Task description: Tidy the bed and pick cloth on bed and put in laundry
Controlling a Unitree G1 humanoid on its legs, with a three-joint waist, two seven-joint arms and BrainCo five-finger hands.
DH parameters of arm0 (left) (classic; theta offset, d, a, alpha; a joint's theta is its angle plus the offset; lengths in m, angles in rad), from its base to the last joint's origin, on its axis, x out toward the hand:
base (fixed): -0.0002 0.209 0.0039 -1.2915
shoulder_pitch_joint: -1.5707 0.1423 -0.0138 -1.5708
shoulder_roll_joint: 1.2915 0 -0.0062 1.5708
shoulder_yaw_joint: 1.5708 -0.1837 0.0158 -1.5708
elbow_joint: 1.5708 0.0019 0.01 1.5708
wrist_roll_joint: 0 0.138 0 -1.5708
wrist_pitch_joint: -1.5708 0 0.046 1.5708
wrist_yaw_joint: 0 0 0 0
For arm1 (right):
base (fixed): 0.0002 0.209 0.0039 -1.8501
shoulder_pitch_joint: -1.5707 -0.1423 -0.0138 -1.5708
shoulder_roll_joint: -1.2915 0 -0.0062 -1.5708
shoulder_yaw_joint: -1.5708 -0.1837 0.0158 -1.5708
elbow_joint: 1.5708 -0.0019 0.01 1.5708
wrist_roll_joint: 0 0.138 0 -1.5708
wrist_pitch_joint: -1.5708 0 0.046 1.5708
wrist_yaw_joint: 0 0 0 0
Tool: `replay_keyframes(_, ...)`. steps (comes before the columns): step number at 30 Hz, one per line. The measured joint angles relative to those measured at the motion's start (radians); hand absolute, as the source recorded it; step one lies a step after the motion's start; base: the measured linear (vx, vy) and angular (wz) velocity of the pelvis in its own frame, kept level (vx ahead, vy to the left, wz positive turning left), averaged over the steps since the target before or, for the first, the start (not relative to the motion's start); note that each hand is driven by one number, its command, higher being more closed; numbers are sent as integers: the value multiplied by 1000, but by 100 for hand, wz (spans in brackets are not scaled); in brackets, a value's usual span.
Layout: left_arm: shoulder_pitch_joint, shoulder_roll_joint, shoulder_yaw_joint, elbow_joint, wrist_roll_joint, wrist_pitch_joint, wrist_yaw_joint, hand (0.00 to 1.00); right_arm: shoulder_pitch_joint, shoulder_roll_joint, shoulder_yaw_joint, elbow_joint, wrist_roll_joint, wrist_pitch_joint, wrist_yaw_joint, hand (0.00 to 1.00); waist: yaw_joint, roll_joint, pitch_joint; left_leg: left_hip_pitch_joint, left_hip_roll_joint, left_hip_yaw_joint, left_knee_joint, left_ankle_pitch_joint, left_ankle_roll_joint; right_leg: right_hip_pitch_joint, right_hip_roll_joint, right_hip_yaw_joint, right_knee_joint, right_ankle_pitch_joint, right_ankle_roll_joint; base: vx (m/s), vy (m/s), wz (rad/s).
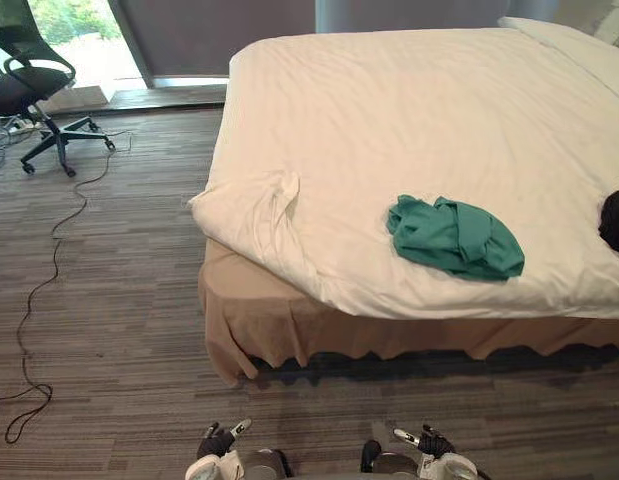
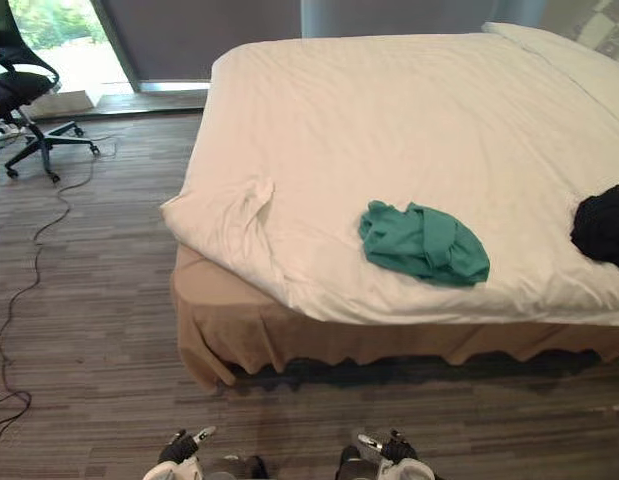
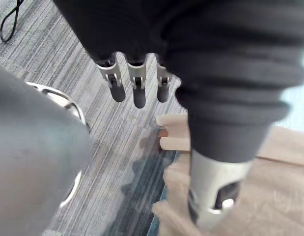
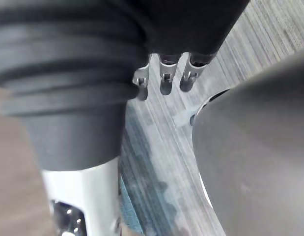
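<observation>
A crumpled green cloth (image 1: 455, 237) lies on the white duvet (image 1: 419, 130) near the bed's front edge. A black cloth (image 2: 602, 227) lies further right on the bed, at the view's right edge. The duvet's near left corner (image 1: 251, 205) is rumpled and folded. My left hand (image 1: 217, 441) and right hand (image 1: 433, 441) hang low at the bottom of the eye views, above the carpet and well short of the bed. In the wrist views the left hand's fingers (image 3: 134, 83) and the right hand's fingers (image 4: 164, 73) are straight and hold nothing.
A tan bed skirt (image 1: 289, 325) hangs below the duvet. A black office chair (image 1: 34, 85) stands at the far left by a bright window. A black cord (image 1: 44, 290) trails across the striped carpet at the left. Pillows (image 1: 579, 45) lie at the bed's far right.
</observation>
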Motion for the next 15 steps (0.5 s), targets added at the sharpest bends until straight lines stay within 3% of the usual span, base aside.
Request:
replay_keyframes(3,0,34,-50,-13,64,-73,43,0,10,11,-3,3,-4,3,1,0,0,-26,-17,23,-5,15,-27,7,-4,21,6,9,-35,14,-5,29,6,-10)
replay_keyframes(5,-8,87,-107,-137,76,-111,63,0,13,18,1,2,-4,8,0,0,-4,-33,-25,20,-7,18,-27,9,-4,21,6,12,-49,24,-4,-32,1,-8)
replay_keyframes(6,-21,142,-149,-285,79,-133,84,0,13,16,19,1,-5,10,1,0,-10,-35,-30,20,-10,17,-35,17,-3,20,6,12,-56,29,-5,-63,-12,-3)
replay_keyframes(8,-78,215,-159,-446,80,-137,107,0,17,9,32,-4,-7,9,2,0,-20,-32,-43,24,-20,14,-78,46,1,16,6,6,-67,34,-10,-76,-17,5)
replay_keyframes(12,-144,290,-119,-653,79,-134,160,0,35,-18,41,-14,-7,7,-4,0,-30,-13,-53,42,-26,16,-132,78,2,18,13,-3,-86,46,-18,-74,-14,0)
replay_keyframes(15,-146,349,-93,-764,164,-127,177,0,73,-44,63,-31,-41,7,-17,0,-36,10,-62,44,-23,25,-136,77,2,29,19,-2,-111,60,-16,-27,-27,-6)
